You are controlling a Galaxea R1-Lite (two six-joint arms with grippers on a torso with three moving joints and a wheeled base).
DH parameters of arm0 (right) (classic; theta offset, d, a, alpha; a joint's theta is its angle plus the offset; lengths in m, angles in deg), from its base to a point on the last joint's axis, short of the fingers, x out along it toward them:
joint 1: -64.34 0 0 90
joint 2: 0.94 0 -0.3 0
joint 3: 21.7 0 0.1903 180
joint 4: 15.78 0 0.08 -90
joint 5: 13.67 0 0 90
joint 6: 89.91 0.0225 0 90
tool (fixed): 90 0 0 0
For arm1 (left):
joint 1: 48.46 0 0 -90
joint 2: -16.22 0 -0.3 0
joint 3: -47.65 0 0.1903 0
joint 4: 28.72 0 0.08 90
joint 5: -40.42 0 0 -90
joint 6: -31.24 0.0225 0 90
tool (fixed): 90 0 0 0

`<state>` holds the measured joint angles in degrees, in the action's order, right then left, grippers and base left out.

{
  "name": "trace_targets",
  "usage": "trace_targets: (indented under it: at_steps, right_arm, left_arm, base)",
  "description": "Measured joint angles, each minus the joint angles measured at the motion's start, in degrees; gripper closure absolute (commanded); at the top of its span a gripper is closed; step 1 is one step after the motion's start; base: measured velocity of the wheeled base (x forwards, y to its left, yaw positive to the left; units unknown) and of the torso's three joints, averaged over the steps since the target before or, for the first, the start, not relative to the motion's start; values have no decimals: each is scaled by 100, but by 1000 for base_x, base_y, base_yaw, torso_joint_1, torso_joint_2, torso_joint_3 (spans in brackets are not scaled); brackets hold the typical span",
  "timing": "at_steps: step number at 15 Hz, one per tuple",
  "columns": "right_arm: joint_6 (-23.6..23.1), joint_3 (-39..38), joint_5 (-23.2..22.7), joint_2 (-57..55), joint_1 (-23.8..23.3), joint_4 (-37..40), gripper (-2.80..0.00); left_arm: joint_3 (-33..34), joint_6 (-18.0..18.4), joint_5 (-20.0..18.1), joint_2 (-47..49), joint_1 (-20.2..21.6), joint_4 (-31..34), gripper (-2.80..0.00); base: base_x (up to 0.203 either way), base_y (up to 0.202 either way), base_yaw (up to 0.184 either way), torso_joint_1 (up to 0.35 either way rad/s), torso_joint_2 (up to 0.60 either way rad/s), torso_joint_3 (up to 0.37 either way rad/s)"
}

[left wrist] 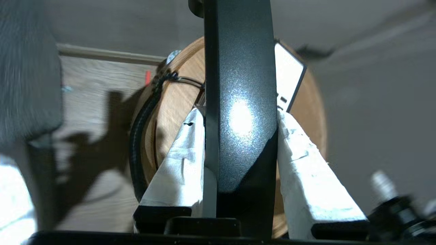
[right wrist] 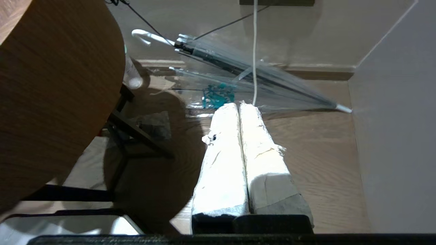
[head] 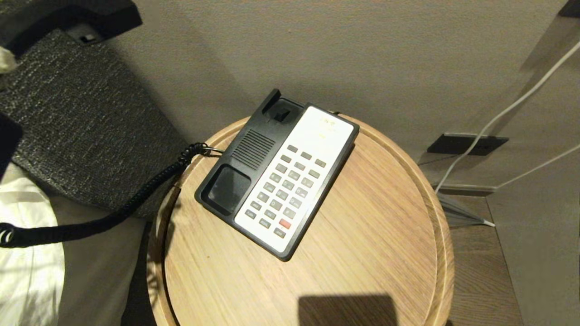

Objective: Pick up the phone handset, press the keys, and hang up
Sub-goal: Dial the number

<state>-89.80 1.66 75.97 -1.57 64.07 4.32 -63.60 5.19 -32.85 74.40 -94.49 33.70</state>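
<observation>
Holding the phone handset (left wrist: pixel 238 102) clamped, the left claw (left wrist: pixel 238 117) should keep it off the phone base (head: pixel 253 149) while keys (head: pixel 285 190) get pressed; the right claw (right wrist: pixel 240 109) hangs closed, empty.

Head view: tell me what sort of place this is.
Probably a hotel bedroom: a corded desk phone on a round wooden side table, white bedding beside it, and a clear umbrella on the floor.

Glossy black phone handset (left wrist: pixel 240 102). Black phone base (head: pixel 253 149) with white key panel (head: pixel 294 181), grey keys, one red key (head: pixel 285 223). Light wood-grain round table (head: pixel 385 235). Black coiled cord (head: pixel 136 199). White-wrapped gripper fingers (left wrist: pixel 180 163). Clear umbrella (right wrist: pixel 245 71) with teal print.
</observation>
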Motion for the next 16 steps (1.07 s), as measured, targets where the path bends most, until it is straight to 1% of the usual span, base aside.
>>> trace_targets:
  at_steps: [1, 2, 3, 4, 6, 7, 8, 10, 12, 13, 14, 15, 16]
  right_arm:
    - [-12, 94, -68, 0, 1, 142, 0]
    - [-18, 395, -172, 0, 2, 385, 0]
    - [-27, 912, -313, 0, 0, 824, 0]
    - [-31, 1610, -511, -12, 2, 1350, 0]
    - [23, 2870, -916, -229, -2, 2307, 0]
    - [88, 3318, -1063, -504, -9, 2497, 0]
    - [103, 3688, -1225, -930, -13, 2444, 0]
    - [8, 4319, -1538, -2197, -10, 2206, 0]
    - [-46, 4968, -1765, -3750, 130, 1868, 0]
    - [-7, 5342, -1788, -4490, 315, 1697, 0]
    - [93, 5727, -1729, -5154, 624, 1552, 0]
    - [279, 6080, -1565, -5779, 1141, 1429, 0]
    - [510, 6408, -1344, -6287, 1770, 1347, 0]
  left_arm:
    - [551, 5, 128, -352, 3, -341, 0]
    - [1114, 72, 233, -709, 4, -713, 0]
    - [1685, 170, 322, -1096, 11, -1077, 0]
    - [2187, 268, 380, -1467, 12, -1454, 0]
    - [2851, 362, 393, -2065, 12, -2211, 0]
    - [3014, 375, 323, -2293, 12, -2524, 0]
    - [3102, 333, 194, -2474, 12, -2679, 0]
    - [3117, 125, 31, -2702, 12, -2742, 0]
    - [3082, 102, -68, -2852, 116, -2792, 0]
    - [3085, 75, -92, -2920, 156, -2797, 0]
    - [3152, 69, -107, -3000, 188, -2819, 0]
    - [3293, 67, -121, -3104, 234, -2809, 0]
    - [3481, 69, -122, -3222, 293, -2811, 0]
  base:
    - [0, 0, 0, 0, 0, 0]
    - [0, 0, 0, 0, 0, 0]
    - [0, 0, 0, 0, 0, 0]
    - [0, 0, 0, 0, 0, 0]
    - [0, 0, 0, 0, 0, 0]
    - [0, 0, 0, 0, 0, 0]
    - [0, 0, 0, 0, 0, 0]
    - [0, 0, 0, 0, 0, 0]
    - [0, 0, 0, 0, 0, 0]
    - [0, 0, 0, 0, 0, 0]
    - [0, 0, 0, 0, 0, 0]
    - [0, 0, 0, 0, 0, 0]
    - [0, 0, 0, 0, 0, 0]
